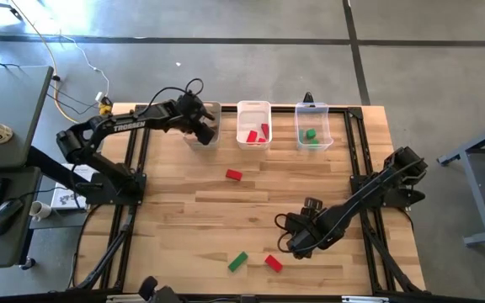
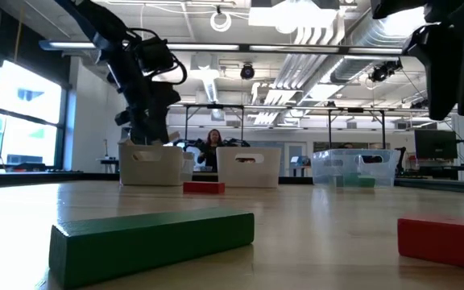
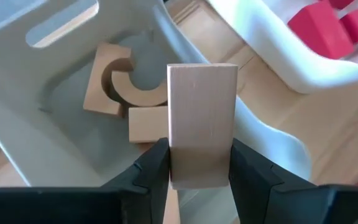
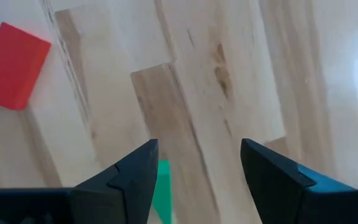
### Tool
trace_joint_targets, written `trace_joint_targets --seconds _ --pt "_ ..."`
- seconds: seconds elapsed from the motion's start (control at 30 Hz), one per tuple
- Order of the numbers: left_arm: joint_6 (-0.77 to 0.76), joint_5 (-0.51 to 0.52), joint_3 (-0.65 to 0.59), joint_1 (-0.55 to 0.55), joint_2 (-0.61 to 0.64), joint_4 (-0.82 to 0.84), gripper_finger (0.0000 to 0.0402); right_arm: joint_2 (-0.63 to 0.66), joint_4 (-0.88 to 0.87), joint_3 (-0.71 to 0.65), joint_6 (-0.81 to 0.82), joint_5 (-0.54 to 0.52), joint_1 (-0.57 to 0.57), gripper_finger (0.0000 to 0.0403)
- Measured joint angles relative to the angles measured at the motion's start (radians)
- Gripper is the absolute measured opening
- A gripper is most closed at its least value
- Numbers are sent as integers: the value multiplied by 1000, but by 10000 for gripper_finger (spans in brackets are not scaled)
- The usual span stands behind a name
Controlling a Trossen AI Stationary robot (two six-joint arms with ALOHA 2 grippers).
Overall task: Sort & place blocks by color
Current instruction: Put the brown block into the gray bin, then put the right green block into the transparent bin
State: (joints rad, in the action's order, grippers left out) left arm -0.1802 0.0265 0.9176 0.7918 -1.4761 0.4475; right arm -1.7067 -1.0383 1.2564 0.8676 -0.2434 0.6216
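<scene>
My left gripper (image 3: pixel 199 167) is clamped on a plain wood block (image 3: pixel 202 124), held upright between both fingers, right over the left bin (image 1: pixel 202 126) at the far edge of the bench (image 1: pixel 251 210). Inside that bin: a plain wood arch piece (image 3: pixel 114 87) and a small plain brick (image 3: pixel 148 123) touching it, both lying flat on the bin floor.

Middle bin (image 1: pixel 253 124) holds red blocks (image 1: pixel 258 133); right bin (image 1: pixel 312 124) holds a green block (image 1: pixel 310 135).

My right gripper (image 4: pixel 197 171) hangs over the near-right part of the bench, fingers apart, nothing between them. Just beside it on the bench: a red block (image 1: pixel 274 263) and a green bar (image 1: pixel 238 261), close together but not touching. The right wrist view shows a red block (image 4: pixel 12 65) flat on the wood and a bit of green near one finger.

One more red block (image 1: pixel 234 175) lies alone mid-bench, in front of the middle bin, well apart from the near pair.

Low view: a person (image 2: pixel 213 147) in the room behind the bins.
</scene>
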Motion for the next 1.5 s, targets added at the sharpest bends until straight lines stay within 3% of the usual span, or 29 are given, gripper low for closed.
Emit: trace_joint_targets --seconds 0.33,0.63,0.8,1.2,1.5 --pt "-27 -1 0 0 -21 3 157 0 17 0 51 137 5 215" --pt "-26 -61 0 0 -20 4 212 -1 9 -18 99 148 58 215" --pt "-26 -95 0 0 3 4 222 -1 14 -22 51 143 87 215" --pt "-29 -183 0 -33 203 5 223 -1 41 -109 11 96 127 215" --pt "-28 -172 0 -129 370 9 223 -1 186 -196 -19 109 125 215"
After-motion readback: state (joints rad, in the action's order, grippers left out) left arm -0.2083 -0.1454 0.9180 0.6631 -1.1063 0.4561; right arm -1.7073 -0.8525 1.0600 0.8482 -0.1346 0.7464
